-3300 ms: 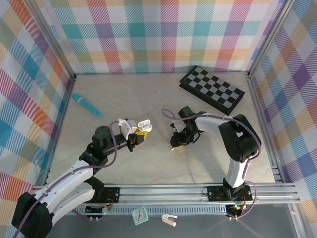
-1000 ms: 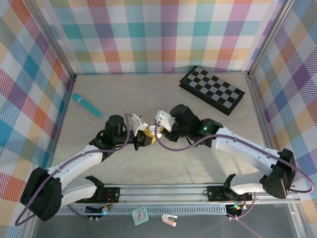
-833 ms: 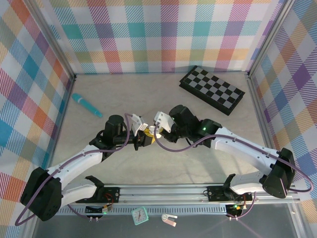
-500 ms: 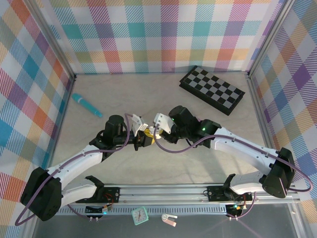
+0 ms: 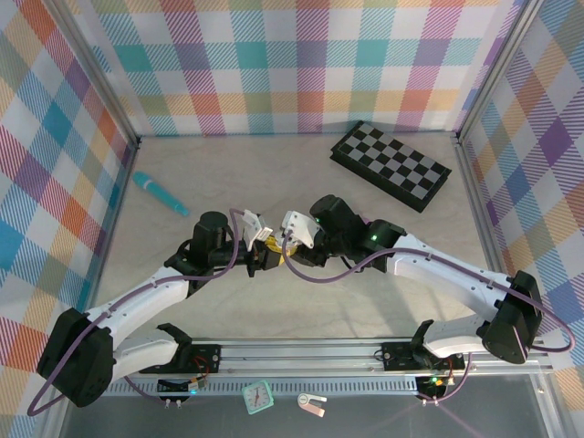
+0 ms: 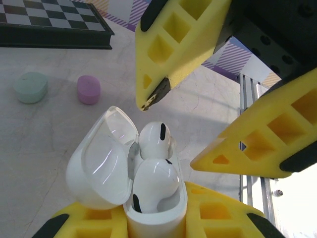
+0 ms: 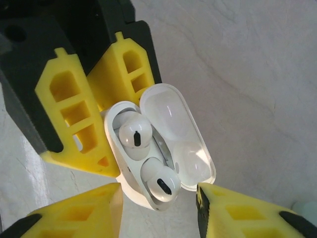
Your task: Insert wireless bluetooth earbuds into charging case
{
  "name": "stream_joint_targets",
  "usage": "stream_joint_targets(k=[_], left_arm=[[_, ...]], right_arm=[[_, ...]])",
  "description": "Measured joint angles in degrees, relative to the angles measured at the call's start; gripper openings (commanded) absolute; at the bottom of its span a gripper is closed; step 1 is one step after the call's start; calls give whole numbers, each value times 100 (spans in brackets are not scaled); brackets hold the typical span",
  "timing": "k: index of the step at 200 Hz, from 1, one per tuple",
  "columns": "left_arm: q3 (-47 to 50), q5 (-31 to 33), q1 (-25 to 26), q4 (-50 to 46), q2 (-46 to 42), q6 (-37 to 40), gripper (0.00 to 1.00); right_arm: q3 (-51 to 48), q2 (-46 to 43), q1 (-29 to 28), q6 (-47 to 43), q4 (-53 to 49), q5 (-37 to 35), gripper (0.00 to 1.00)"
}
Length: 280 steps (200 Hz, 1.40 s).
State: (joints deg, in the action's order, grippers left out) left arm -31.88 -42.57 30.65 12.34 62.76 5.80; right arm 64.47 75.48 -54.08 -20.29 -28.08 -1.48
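Observation:
The white charging case (image 6: 154, 218) is upright with its lid (image 6: 99, 163) swung open, and my left gripper (image 6: 153, 224) is shut on its body. Two white earbuds (image 6: 155, 140) (image 6: 154, 182) sit in its wells, black vents up. The right wrist view looks down on the same case (image 7: 115, 148) and both earbuds (image 7: 134, 132) (image 7: 161, 184). My right gripper (image 7: 158, 192) hangs open just above the case, and its yellow fingers (image 6: 183, 44) are apart from it and hold nothing. Both grippers (image 5: 263, 250) (image 5: 290, 239) meet at the table's middle.
A mint case (image 6: 30, 87) and a lilac case (image 6: 89, 89) lie shut on the table beyond the held one. A chessboard (image 5: 391, 164) lies at the back right and a teal pen-like object (image 5: 160, 193) at the left. Plaid walls enclose the table.
The right gripper's jaws have spread apart over the case and it has edged slightly left. The left gripper has kept still with the case.

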Motion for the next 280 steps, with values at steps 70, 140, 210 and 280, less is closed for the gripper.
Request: stream_joint_targets(k=[70, 140, 210, 280], left_arm=[[149, 11, 0, 452, -146, 166, 19], [487, -22, 11, 1069, -238, 557, 19], [503, 308, 35, 1040, -372, 813, 20], [588, 516, 44, 966, -638, 866, 19]], right_arm=[[-15, -595, 813, 1123, 304, 894, 68], [1655, 863, 1285, 2750, -402, 1858, 67], [3084, 2208, 1305, 3056, -1729, 2306, 69], [3381, 2599, 1305, 2667, -2487, 2367, 70]])
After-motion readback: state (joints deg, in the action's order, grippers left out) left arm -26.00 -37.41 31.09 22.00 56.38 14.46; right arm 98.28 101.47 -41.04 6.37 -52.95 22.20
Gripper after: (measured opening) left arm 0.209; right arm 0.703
